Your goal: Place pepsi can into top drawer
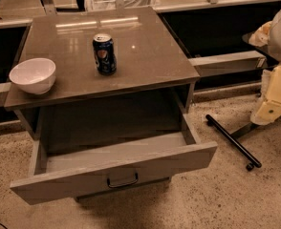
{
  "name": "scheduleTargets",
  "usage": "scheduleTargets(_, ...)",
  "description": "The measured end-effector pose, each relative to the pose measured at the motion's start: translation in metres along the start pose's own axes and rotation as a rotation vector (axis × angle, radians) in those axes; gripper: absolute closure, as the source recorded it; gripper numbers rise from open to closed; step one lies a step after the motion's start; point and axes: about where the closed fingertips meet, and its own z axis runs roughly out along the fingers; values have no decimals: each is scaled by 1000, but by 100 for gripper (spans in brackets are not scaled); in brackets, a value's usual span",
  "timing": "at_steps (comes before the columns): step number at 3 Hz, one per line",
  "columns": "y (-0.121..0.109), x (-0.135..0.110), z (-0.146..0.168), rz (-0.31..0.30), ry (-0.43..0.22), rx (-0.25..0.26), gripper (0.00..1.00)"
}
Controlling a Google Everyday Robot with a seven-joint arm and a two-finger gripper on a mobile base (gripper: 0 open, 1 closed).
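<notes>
A white bowl [33, 74] sits at the 8 o'clock corner of the grey-brown worktop [145, 56], its rim reaching the worktop's left edge. To its right, near the middle of the worktop, the pepsi can [104, 54] stands upright with its silver top up and its round logo facing the front. The can is well apart from the bowl, which lies at about 8 o'clock from it. The can is on the worktop, not in the drawer. Below, at 6 o'clock from the can, the top drawer [59, 181] is pulled far out from the cabinet, its flat front panel tilted slightly in view, and a small dark bail handle [122, 179] hangs at the panel's centre. Further right, on the speckled floor, a black bar [232, 142] lies slantwise. At the right edge, at about 4 o'clock from the can and well clear of the worktop, the cream-coloured pincer [268, 109] hangs over the floor. Whether it is open or closed I cannot tell.
</notes>
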Motion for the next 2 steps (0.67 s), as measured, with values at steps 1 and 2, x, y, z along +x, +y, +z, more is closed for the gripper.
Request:
scheduleTargets(1,-3,-1,0,5,-3,5,0)
scheduleTargets(2,-45,-13,4,70,-38,63,0)
